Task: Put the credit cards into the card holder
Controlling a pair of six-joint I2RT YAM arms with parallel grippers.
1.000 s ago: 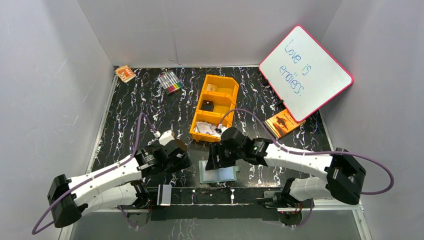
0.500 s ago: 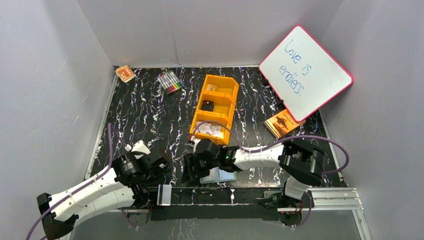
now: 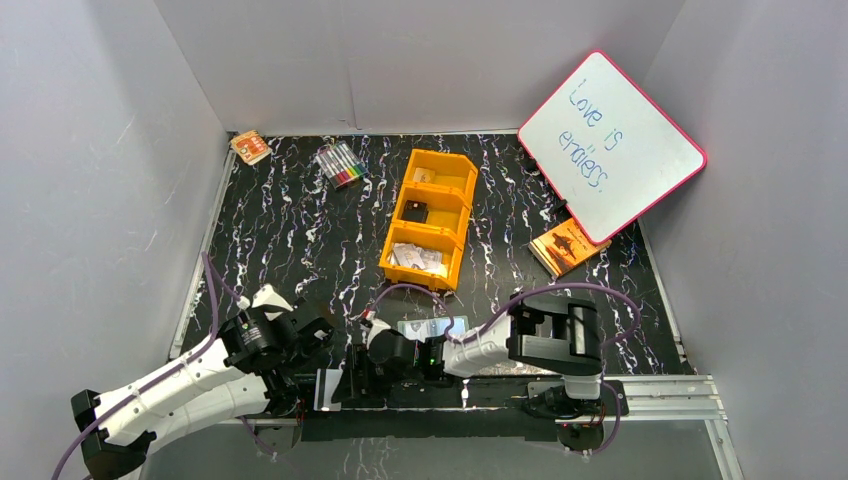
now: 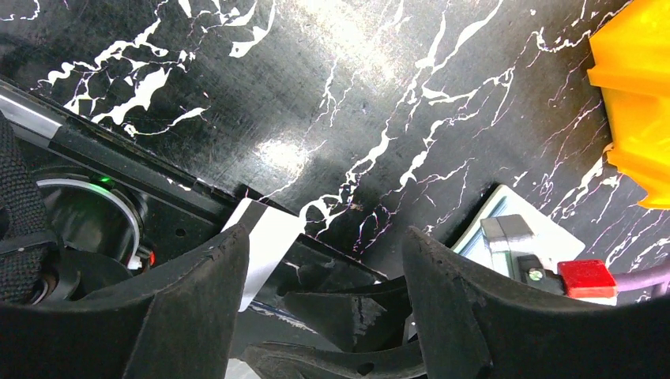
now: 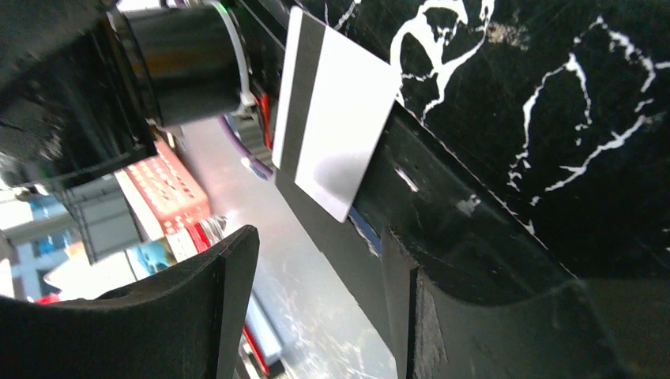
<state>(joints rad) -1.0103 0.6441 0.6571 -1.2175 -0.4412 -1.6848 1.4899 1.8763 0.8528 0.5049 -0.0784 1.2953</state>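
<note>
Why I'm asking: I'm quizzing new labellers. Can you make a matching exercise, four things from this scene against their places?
Things:
1 whiteboard
2 loose card
3 wallet
4 pens

Places:
A just in front of the orange tray, on its near side
B far right corner, leaning
C near edge, against the black rail
D far side, left of the orange tray

Pairs: 1-B, 2-C, 3-A, 4-D
</note>
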